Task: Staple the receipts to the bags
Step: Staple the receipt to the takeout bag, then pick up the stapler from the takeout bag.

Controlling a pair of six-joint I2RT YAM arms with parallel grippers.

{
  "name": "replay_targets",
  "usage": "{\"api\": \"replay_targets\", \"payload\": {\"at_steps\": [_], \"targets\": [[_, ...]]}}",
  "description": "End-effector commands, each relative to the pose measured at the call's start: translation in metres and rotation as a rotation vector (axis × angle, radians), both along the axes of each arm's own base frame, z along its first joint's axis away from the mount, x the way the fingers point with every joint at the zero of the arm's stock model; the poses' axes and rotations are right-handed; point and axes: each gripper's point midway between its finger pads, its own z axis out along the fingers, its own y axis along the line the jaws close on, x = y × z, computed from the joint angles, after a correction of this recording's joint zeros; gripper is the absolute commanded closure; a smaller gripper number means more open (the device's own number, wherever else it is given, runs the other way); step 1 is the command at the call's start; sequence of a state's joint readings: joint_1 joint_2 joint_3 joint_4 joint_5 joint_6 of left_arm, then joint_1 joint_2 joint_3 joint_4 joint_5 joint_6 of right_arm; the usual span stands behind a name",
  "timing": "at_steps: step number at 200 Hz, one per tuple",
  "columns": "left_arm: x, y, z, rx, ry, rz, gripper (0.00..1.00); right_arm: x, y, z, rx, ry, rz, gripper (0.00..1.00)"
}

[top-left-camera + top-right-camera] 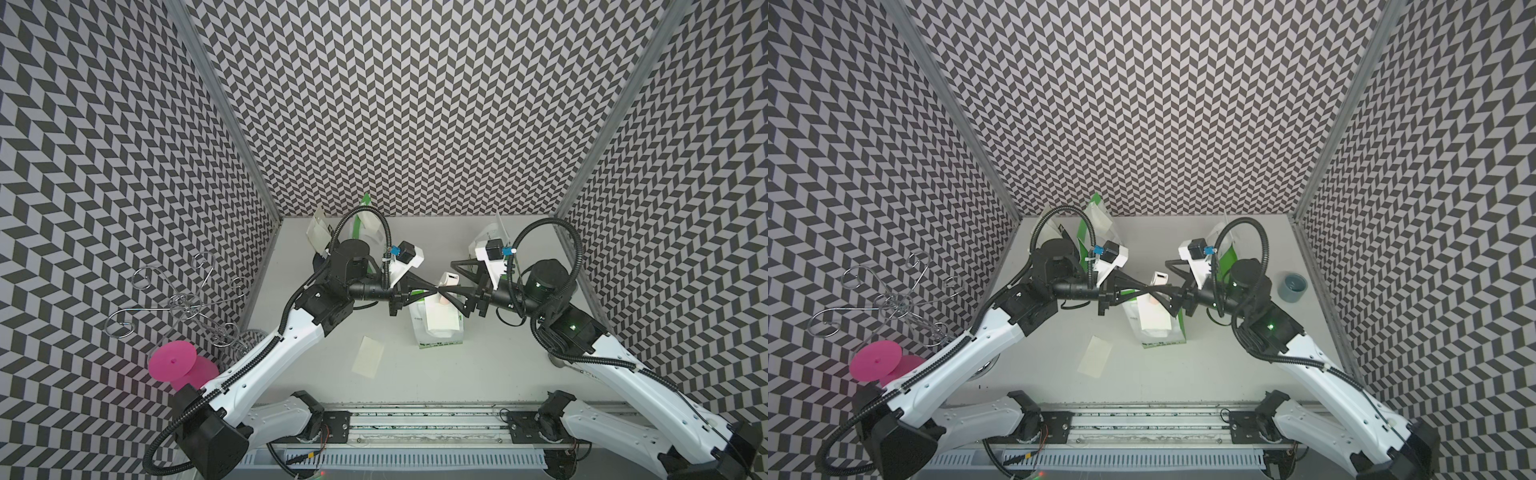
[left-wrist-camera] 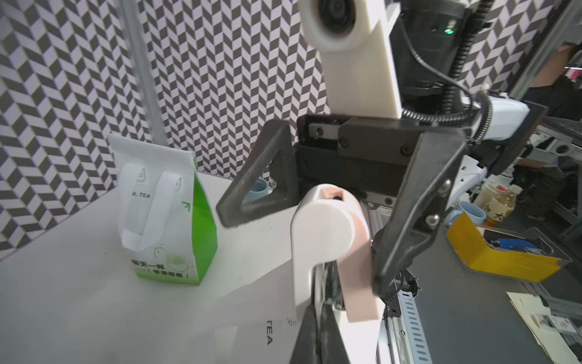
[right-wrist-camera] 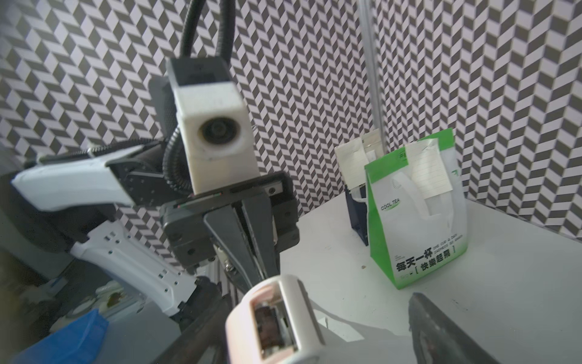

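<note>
Currently mid-staple: a receipt (image 1: pixel 441 318) lies against the upright green bag (image 1: pixel 422 330), with the pinkish-white stapler (image 1: pixel 448 281) at that bag's top edge.
The left gripper (image 1: pixel 434 290) is clenched tight at the stapler's base, over the bag's mouth; whether it pinches paper or stapler is hidden. The right gripper (image 1: pixel 445 278) is released, its jaws standing wide on either side of the stapler without pressing it. I cannot tell whether a staple is in. By my judgement, the next move calls for squeezing the stapler squarely through receipt and bag or, if that is done, drawing it off without dragging the paper. Beside the upright bag, toward the left arm, lies a loose receipt (image 1: pixel 368 356). Behind the upright bag, another standing green bag (image 3: pixel 415 227) already carries one.
</note>
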State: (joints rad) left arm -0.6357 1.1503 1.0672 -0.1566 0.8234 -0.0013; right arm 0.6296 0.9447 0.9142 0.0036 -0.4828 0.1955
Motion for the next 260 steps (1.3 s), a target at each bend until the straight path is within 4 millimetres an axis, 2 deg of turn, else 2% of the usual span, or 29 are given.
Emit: {"api": "replay_targets", "payload": {"at_steps": [1, 25, 42, 68, 80, 119, 169, 195, 225, 249, 260], "targets": [[0.029, 0.006, 0.023, -0.073, 0.002, 0.232, 1.0, 0.006, -0.02, 0.061, 0.166, -0.1, -0.124, 0.13], [0.044, 0.008, 0.024, -0.068, 0.005, 0.387, 1.0, 0.019, -0.023, 0.062, 0.167, -0.082, -0.238, 0.16], [0.048, 0.008, 0.023, -0.065, 0.01, 0.446, 1.0, 0.026, -0.013, 0.054, 0.121, -0.062, -0.28, 0.18], [0.047, 0.003, 0.017, -0.049, 0.014, 0.443, 1.0, 0.031, 0.0, 0.045, 0.069, -0.053, -0.303, 0.24], [0.045, 0.001, 0.018, -0.052, 0.009, 0.44, 1.0, 0.035, 0.0, 0.039, 0.049, -0.038, -0.332, 0.29], [0.043, -0.003, 0.016, -0.041, 0.006, 0.427, 1.0, 0.043, -0.002, 0.02, 0.012, -0.019, -0.373, 0.36], [0.044, -0.009, 0.006, -0.025, 0.021, 0.41, 1.0, 0.041, 0.014, 0.004, -0.022, -0.016, -0.303, 0.54], [0.045, -0.011, 0.006, -0.027, 0.027, 0.408, 1.0, 0.047, 0.016, -0.002, -0.041, -0.009, -0.319, 0.72], [0.049, -0.013, -0.002, 0.0, 0.063, 0.417, 1.0, 0.056, 0.011, 0.009, 0.0, -0.035, -0.379, 0.88], [0.052, -0.013, -0.013, 0.023, 0.108, 0.438, 1.0, 0.072, 0.002, 0.015, 0.037, -0.019, -0.483, 0.99], [0.054, -0.012, -0.016, 0.028, 0.122, 0.447, 1.0, 0.078, -0.007, 0.02, 0.064, -0.019, -0.538, 1.0]]}}
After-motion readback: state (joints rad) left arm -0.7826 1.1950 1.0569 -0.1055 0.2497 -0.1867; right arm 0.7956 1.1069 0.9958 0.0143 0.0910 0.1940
